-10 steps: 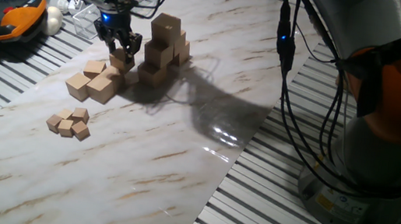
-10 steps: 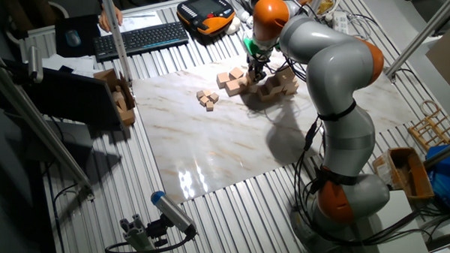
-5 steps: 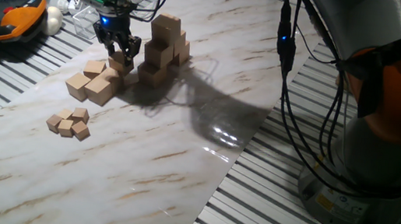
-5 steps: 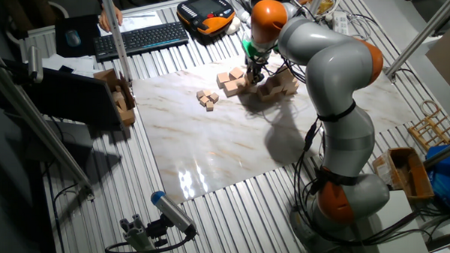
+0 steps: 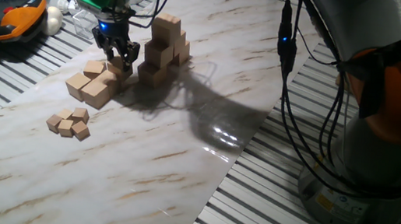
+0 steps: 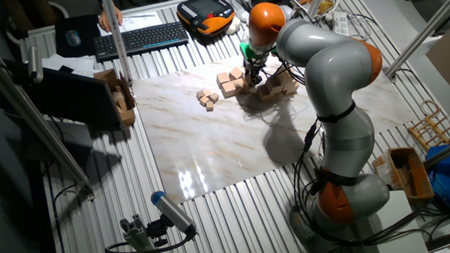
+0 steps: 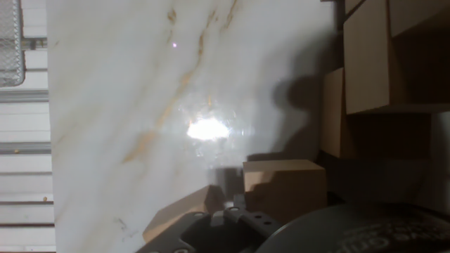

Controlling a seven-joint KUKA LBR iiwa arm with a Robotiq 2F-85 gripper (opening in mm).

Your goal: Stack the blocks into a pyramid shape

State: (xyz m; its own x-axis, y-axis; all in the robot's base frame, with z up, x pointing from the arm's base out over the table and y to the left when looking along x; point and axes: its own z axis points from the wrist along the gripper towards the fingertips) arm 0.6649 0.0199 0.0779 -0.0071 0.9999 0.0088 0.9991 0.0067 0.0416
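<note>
Tool (image 5: 119,57) w/ block (image 5: 121,61), hand view: block (image 7: 285,187) and jaws

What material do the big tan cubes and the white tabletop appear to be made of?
The pale-tan cubes look like unpainted wood: matte, with sharp edges. The white tabletop looks like glossy marble or a marble-print laminate: brown veins and a bright lamp reflection. Which of the two, I cannot tell.

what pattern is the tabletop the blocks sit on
White marble with tan veins on the tabletop, clearest in the one fixed view.
</note>
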